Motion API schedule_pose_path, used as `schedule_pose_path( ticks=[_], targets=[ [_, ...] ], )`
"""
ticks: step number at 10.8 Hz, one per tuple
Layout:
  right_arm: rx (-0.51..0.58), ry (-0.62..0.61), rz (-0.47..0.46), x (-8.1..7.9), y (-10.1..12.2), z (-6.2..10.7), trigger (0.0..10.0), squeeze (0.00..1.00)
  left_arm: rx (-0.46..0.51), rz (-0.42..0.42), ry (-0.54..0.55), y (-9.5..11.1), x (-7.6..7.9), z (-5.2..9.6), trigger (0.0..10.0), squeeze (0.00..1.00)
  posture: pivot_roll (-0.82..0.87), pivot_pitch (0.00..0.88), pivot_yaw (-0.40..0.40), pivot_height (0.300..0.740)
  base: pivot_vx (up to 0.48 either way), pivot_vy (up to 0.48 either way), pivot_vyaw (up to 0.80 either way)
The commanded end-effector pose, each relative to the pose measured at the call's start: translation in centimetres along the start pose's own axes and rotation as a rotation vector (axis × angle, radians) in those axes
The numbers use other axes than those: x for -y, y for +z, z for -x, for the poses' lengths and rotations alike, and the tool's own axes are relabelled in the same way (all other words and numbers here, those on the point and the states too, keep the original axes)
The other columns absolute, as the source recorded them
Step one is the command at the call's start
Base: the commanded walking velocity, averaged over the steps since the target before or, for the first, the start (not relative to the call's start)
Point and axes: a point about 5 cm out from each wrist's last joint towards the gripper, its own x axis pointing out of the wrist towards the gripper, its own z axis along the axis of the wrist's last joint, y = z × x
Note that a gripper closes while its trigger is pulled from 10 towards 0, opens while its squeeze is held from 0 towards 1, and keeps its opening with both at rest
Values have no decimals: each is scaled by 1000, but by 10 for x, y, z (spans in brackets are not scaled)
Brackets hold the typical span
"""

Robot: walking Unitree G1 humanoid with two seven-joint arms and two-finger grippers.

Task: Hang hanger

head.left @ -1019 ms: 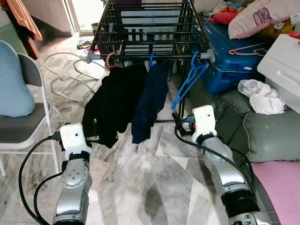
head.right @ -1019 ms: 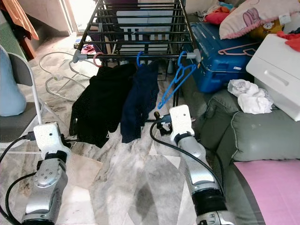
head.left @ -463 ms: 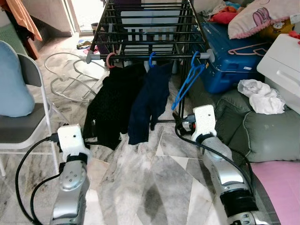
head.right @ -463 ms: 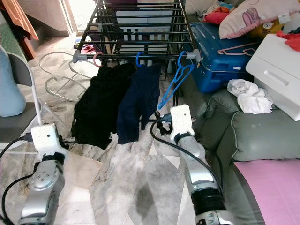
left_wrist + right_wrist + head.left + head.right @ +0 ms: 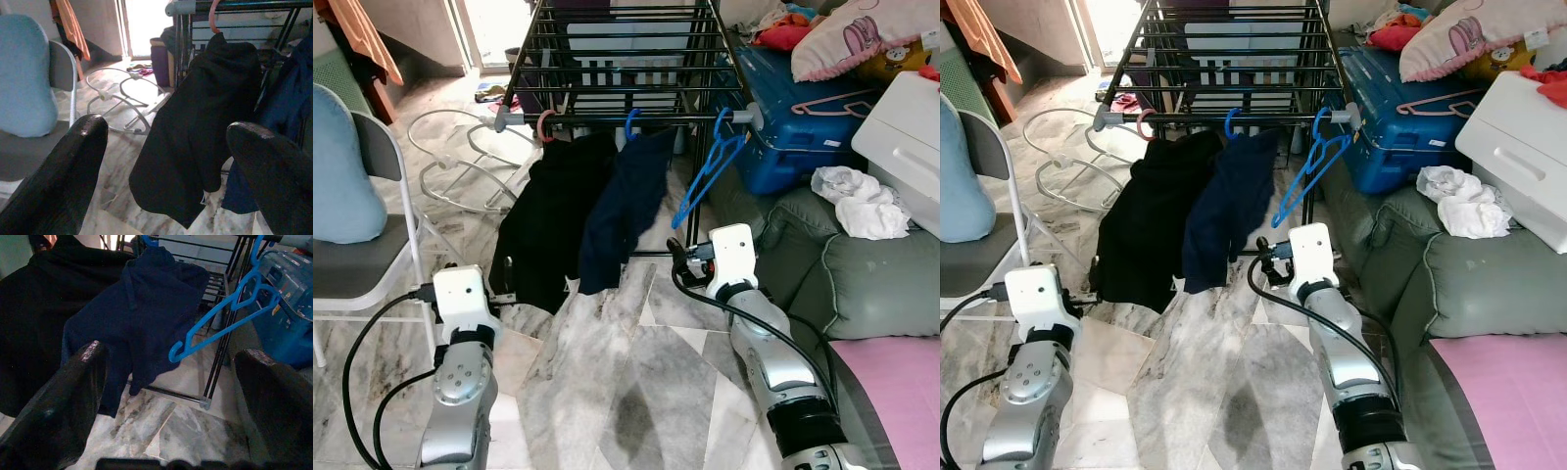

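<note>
This is a lived-in room of a home, used for drying and sorting laundry. A black metal drying rack [image 5: 626,59] stands on a marble-patterned tile floor [image 5: 636,392], with a black garment [image 5: 548,225] and a navy garment [image 5: 626,211] hung from its front rail beside an empty blue hanger [image 5: 705,176]. A grey-green sofa [image 5: 871,274] carries crumpled white cloth [image 5: 857,201]. Behind it lie a blue suitcase [image 5: 793,127], a pink-patterned pillow [image 5: 862,34] and loose clothes. A folding chair [image 5: 372,255] with a pale blue cushion [image 5: 337,171] stands at the other side.
</note>
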Motion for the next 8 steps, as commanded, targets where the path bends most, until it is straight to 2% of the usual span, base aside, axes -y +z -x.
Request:
schedule_pose_path(
  ticks=[1, 3, 4, 5, 6, 7, 8],
  targets=[
    [-5, -5, -17, -1, -2, 1, 10000, 0, 12, -18, -6, 4, -2, 0, 10000, 0, -6, 0, 22, 740, 0, 0, 0],
    [-10, -21, -24, 3, -4, 4, 10000, 0, -1, -10, 4, 2, -2, -1, 10000, 0, -30, 0, 40, 740, 0, 0, 0],
    [-9, -47, -27, 10, -5, 8, 10000, 0, -24, 14, 14, 0, -2, 2, 10000, 0, -42, 0, 51, 740, 0, 0, 0],
    [-3, -89, -35, 21, -6, 15, 10000, 0, -35, 2, -17, -7, 1, 11, 10000, 0, -73, 0, 70, 740, 0, 0, 0],
    [-5, -103, -34, 24, -7, 17, 10000, 0, -35, -2, -24, -8, 2, 13, 10000, 0, -82, 0, 73, 740, 0, 0, 0],
    [-10, -140, -32, 33, -9, 27, 10000, 0, -44, -3, -39, -11, 6, 17, 10000, 0, -102, 0, 74, 740, 0, 0, 0],
    [-13, -138, -22, 35, -11, 33, 10000, 0, -48, 2, -57, -12, 13, 15, 10000, 0, -112, 0, 74, 740, 0, 0, 800]
  ],
)
